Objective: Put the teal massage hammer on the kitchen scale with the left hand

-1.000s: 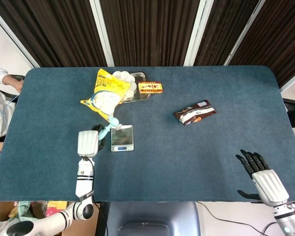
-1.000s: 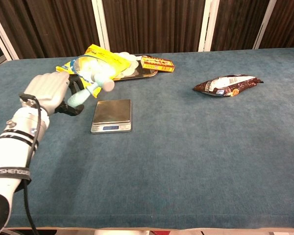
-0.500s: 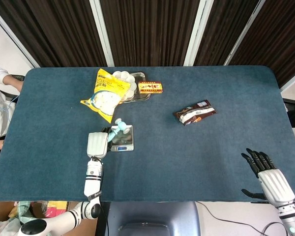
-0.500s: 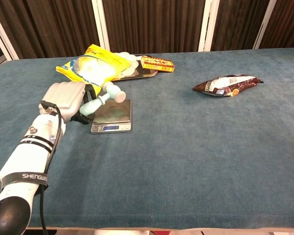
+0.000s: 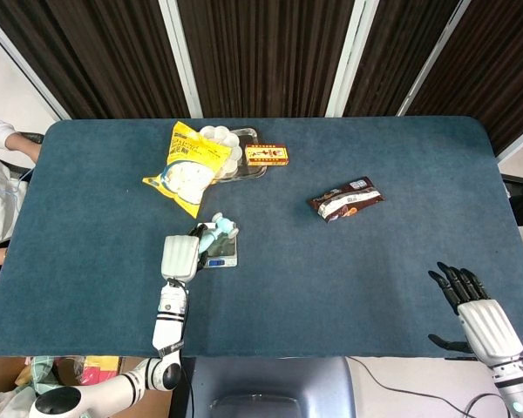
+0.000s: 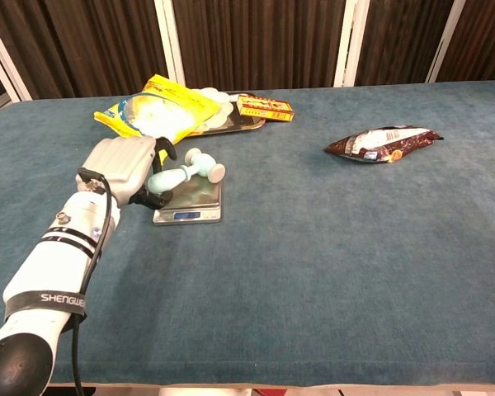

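The teal massage hammer is being let go by the left hand.
Its handle is no longer gripped, and its head is on the kitchen scale beside the hand. Far off, the right hand is spread wide.

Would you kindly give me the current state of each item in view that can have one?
left hand: opened around the hammer's handle
teal massage hammer: released onto the scale
kitchen scale: flat on table, display faces the robot
right hand: holds nothing, fingers apart
brown snack packet: lying flat
yellow bag: overlapping the tray
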`<control>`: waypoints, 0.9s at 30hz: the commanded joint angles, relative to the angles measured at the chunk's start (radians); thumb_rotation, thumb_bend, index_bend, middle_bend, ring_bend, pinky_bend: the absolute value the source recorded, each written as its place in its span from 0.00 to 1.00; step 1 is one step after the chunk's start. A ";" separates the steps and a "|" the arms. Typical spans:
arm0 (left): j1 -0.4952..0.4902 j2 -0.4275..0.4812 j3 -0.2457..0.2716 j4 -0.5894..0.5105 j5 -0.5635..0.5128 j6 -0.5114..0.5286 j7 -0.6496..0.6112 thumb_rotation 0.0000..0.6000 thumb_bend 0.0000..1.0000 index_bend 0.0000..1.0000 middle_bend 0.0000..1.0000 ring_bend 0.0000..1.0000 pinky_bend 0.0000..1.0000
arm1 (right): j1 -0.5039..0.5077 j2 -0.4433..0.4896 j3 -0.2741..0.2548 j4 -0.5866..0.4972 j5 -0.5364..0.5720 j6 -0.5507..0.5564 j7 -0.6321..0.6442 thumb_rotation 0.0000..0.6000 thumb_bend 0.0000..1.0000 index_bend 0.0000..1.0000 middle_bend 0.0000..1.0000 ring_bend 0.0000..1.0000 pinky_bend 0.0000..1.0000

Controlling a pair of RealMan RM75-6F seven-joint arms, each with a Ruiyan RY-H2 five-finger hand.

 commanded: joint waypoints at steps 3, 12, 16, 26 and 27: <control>0.008 0.011 0.012 -0.023 0.010 0.014 0.000 1.00 0.47 0.28 0.50 0.92 0.86 | -0.001 0.002 -0.002 0.001 -0.003 0.000 0.003 1.00 0.14 0.00 0.00 0.00 0.00; 0.029 0.067 0.021 -0.121 -0.025 -0.025 0.032 1.00 0.41 0.23 0.46 0.92 0.87 | -0.001 0.001 -0.001 -0.002 -0.010 0.004 0.002 1.00 0.14 0.00 0.00 0.00 0.00; 0.028 0.080 0.032 -0.125 -0.010 -0.024 0.015 1.00 0.37 0.18 0.39 0.85 0.85 | -0.001 0.001 0.000 -0.003 -0.008 0.003 0.001 1.00 0.14 0.00 0.00 0.00 0.00; 0.035 0.109 0.046 -0.174 -0.011 -0.043 -0.002 1.00 0.34 0.14 0.25 0.79 0.83 | 0.000 0.001 0.002 -0.003 -0.007 0.001 0.001 1.00 0.14 0.00 0.00 0.00 0.00; 0.035 0.110 0.047 -0.178 -0.011 -0.042 -0.001 1.00 0.33 0.14 0.24 0.79 0.83 | 0.000 0.001 0.002 -0.003 -0.007 0.002 0.001 1.00 0.14 0.00 0.00 0.00 0.00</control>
